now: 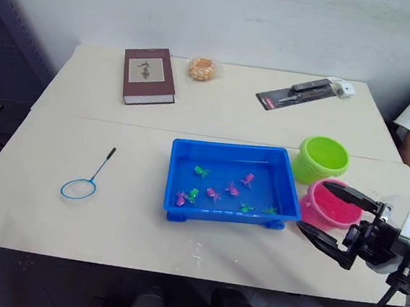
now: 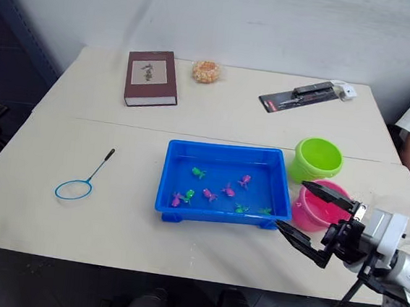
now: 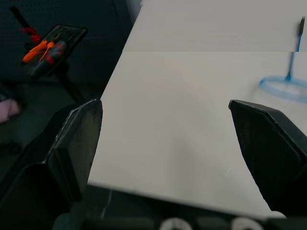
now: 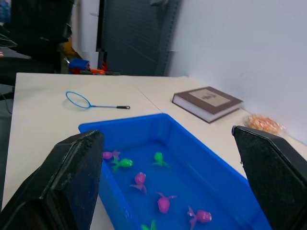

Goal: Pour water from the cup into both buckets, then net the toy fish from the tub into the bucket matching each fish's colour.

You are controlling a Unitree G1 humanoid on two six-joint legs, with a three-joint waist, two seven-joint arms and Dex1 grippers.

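Floating in tub [image 1: 222,212]: toy fish [image 1: 214,194]

Head pair looks down and forward over the table [image 1: 112,210]. Right wrist camera sits close behind its spread right hand [image 4: 168,182], facing the tub [image 4: 211,158] and net [image 4: 91,102]; left wrist also catches the net.

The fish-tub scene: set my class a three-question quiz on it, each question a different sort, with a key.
1. True or false: the net lies inside the blue tub.
2. Which bucket stands nearer the right gripper? A green bucket B pink bucket
3. Fill in: on the far part of the table, beside the wrapped snack, lies a closed dark red ____.

Key: 1 false, it lies on the table to the tub's left. 2 B. 3 book.
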